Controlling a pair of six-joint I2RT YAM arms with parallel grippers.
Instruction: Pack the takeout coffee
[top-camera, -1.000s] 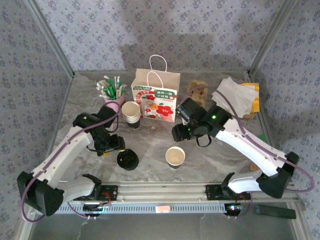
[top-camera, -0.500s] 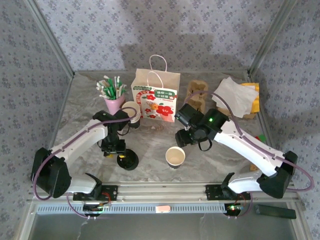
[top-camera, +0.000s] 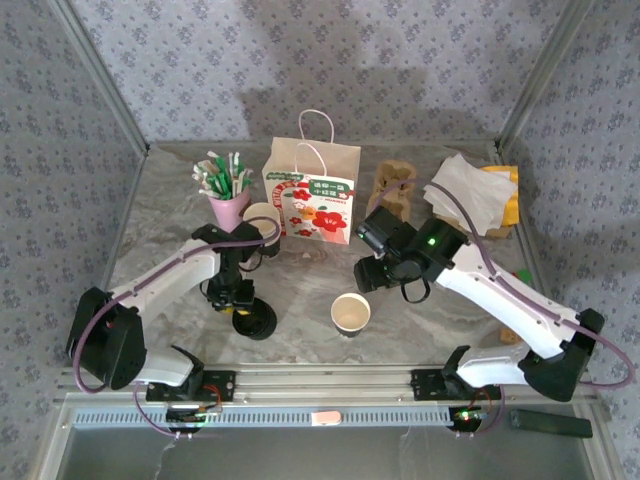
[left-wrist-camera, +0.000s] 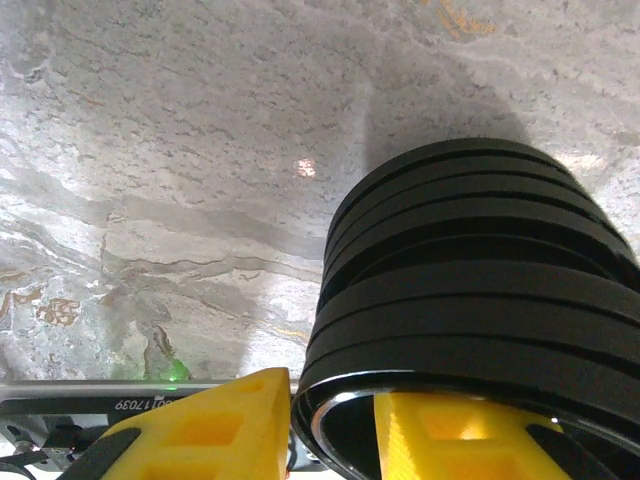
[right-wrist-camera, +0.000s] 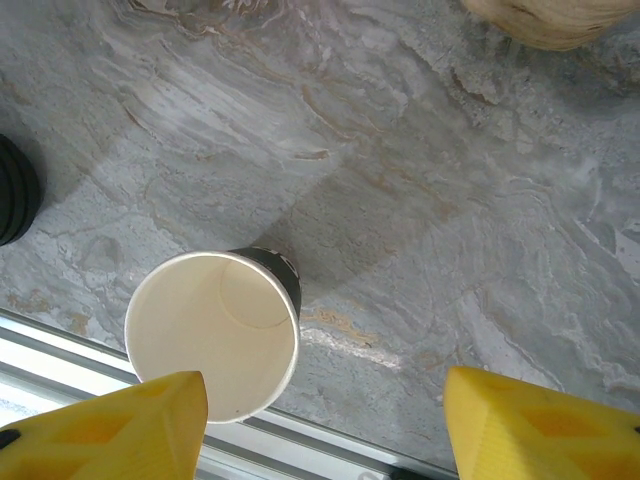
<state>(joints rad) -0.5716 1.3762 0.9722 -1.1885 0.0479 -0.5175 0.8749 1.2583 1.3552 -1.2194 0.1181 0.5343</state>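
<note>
The single paper cup (top-camera: 350, 313) of the takeout coffee stands lidless and empty near the table's front; it has a pale inside (right-wrist-camera: 212, 335) and a dark outer wall. My right gripper (top-camera: 368, 272) hangs above and just behind it, open (right-wrist-camera: 320, 400), with nothing between its yellow fingers. A stack of black lids (top-camera: 255, 320) stands to the left. My left gripper (top-camera: 238, 300) is down on that stack (left-wrist-camera: 470, 260). Its jaws (left-wrist-camera: 332, 395) straddle the top lid's rim, one finger outside and one inside. I cannot tell whether they pinch it.
A paper bag (top-camera: 311, 195) with handles stands open at the back centre. Stacked beige cups (top-camera: 262, 222) and a pink holder of green-wrapped sticks (top-camera: 227, 190) are to its left. Napkins (top-camera: 470, 195) and brown cup carriers (top-camera: 393, 185) are to its right. A metal rail (top-camera: 320, 380) runs along the front.
My left gripper has moved down onto the lid stack, and its jaws have narrowed round the top rim. The right gripper has drifted slightly right and stayed open.
</note>
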